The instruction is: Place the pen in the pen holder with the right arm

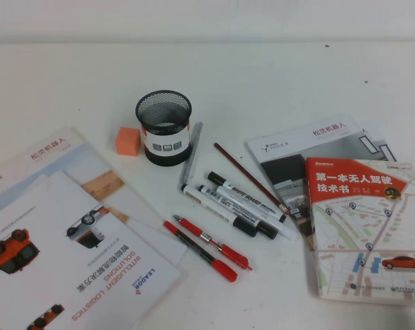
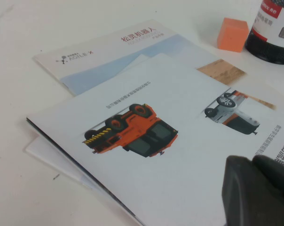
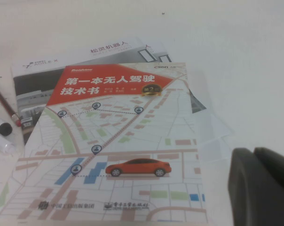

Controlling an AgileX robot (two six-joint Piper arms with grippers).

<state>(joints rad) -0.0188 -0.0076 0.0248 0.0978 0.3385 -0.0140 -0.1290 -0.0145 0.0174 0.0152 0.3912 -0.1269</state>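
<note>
Black wire mesh forms the pen holder (image 1: 163,128), which stands upright on the white table (image 1: 283,75) and serves as the landmark here. Just to its left sits a small orange block (image 1: 128,141), and a grey pen (image 1: 190,152) lies just beside its right side, running toward the camera. The pen (image 1: 199,251), with its thin black barrel and red ends, lies flat on the table well in front of the holder and a little to its right, apart from it, side by side with a red pen with a clear middle (image 1: 211,242). Between those two and the holder lies a cluster of white, black-capped markers (image 1: 238,205), and a thin dark pencil (image 1: 250,177) slants away to the holder's right. Farther right of the holder rests a book with a red title band and a street map (image 1: 366,230) on top of a grey brochure (image 1: 310,148); to the holder's left and front lie brochures with orange vehicles (image 1: 56,240). The left gripper (image 2: 259,190) shows only as a dark edge above those brochures, and the right gripper (image 3: 264,186) only as a dark edge above the map book; I cannot tell how either one's fingers stand, and neither is seen holding anything.
</note>
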